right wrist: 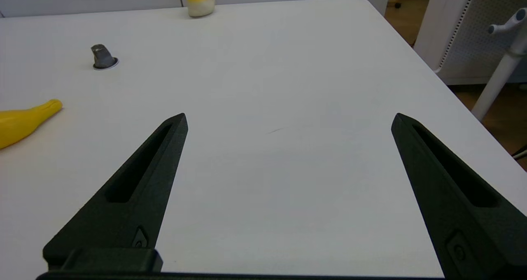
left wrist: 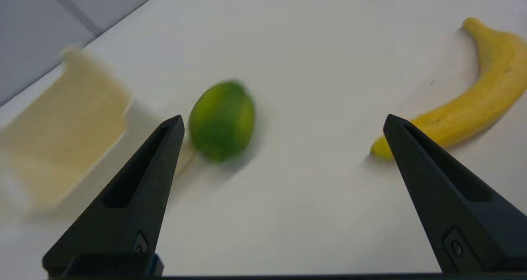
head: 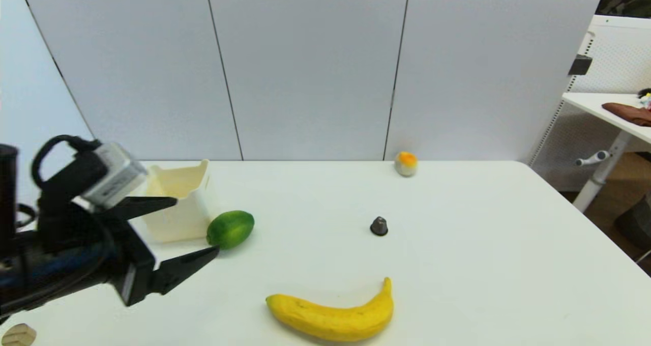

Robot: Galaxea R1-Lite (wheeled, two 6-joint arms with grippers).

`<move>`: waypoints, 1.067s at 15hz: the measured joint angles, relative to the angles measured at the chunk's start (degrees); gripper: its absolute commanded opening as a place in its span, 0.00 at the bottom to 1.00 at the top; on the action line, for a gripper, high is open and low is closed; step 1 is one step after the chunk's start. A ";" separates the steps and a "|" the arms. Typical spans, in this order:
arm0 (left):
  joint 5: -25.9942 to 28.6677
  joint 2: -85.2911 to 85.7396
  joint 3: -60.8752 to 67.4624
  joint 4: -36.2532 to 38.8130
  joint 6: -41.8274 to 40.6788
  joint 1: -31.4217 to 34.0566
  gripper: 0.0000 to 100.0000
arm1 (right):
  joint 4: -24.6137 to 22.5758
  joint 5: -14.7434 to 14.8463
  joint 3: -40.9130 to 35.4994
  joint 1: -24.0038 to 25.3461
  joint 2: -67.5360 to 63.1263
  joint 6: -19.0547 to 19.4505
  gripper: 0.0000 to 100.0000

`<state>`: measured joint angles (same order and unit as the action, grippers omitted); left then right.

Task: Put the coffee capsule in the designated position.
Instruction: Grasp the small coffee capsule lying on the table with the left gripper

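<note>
Well apart, coffee capsule (head: 379, 226), left end effector (head: 196, 226)

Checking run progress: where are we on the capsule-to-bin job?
Nothing looks done: the coffee capsule stands on the table, apart from the cream bin. In hand: the left gripper is open and holds nothing, in the air near the lime and the bin. The right gripper is open over bare table. Left: reach, grasp, carry, drop in.
</note>
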<state>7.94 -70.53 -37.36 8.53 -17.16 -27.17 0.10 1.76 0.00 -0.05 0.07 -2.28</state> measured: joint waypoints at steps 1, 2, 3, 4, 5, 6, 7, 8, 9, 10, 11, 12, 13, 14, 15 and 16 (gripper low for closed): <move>0.00 -4.44 -1.44 3.01 -0.11 -2.07 1.00 | 0.01 0.00 0.00 0.00 0.00 0.00 1.00; 0.00 -8.07 -3.18 5.41 -0.17 -3.85 1.00 | 0.00 0.00 0.00 -0.02 0.00 0.00 1.00; 0.00 -11.11 -4.97 6.84 -0.20 -5.35 1.00 | 0.00 -0.02 0.00 -0.02 0.00 0.00 1.00; 0.02 -13.80 -6.75 7.31 -0.22 -6.58 1.00 | -0.02 0.00 0.00 0.00 0.00 0.00 1.00; 0.02 -15.79 -8.02 7.50 -0.22 -7.33 1.00 | 0.01 0.00 0.00 -0.02 0.00 0.00 1.00; 0.07 -17.29 -8.83 7.61 -0.20 -7.80 1.00 | 0.00 0.00 0.00 -0.02 0.00 0.00 1.00; 0.38 -18.63 -9.46 7.91 -0.17 -8.11 1.00 | 0.00 0.00 0.00 -0.02 0.00 0.00 1.00; 1.34 -19.74 -9.81 8.87 -0.15 -8.22 1.00 | 0.00 0.00 0.00 -0.02 0.00 0.00 1.00; 2.83 -20.89 -10.05 10.18 0.02 -8.30 1.00 | 0.00 0.00 0.00 0.00 0.00 0.00 1.00; 4.13 -22.27 -10.23 11.50 0.17 -8.30 1.00 | 0.00 0.02 0.00 0.02 0.00 0.00 1.00; 4.71 -23.67 -10.57 12.79 0.33 -8.33 1.00 | 0.00 -0.02 0.00 0.00 0.00 0.02 1.00; 4.92 -25.14 -11.03 14.01 0.39 -8.33 1.00 | 0.01 0.00 0.00 0.00 0.00 0.00 1.00; 4.99 -26.78 -11.53 15.64 0.46 -8.30 1.00 | 0.00 0.00 0.00 0.00 0.00 0.02 1.00; 5.01 -28.33 -11.89 17.53 0.46 -8.30 1.00 | 0.00 -0.02 0.00 0.00 0.00 0.02 1.00; 5.01 -29.77 -12.17 19.52 0.52 -8.29 1.00 | 0.00 0.00 0.00 -0.02 0.00 0.02 1.00; 4.99 -31.26 -12.36 21.37 0.55 -8.27 1.00 | 0.00 0.00 0.00 -0.02 0.00 0.02 1.00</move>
<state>12.92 -101.79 -49.73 29.90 -16.62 -35.44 0.10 1.76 0.00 -0.07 0.07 -2.26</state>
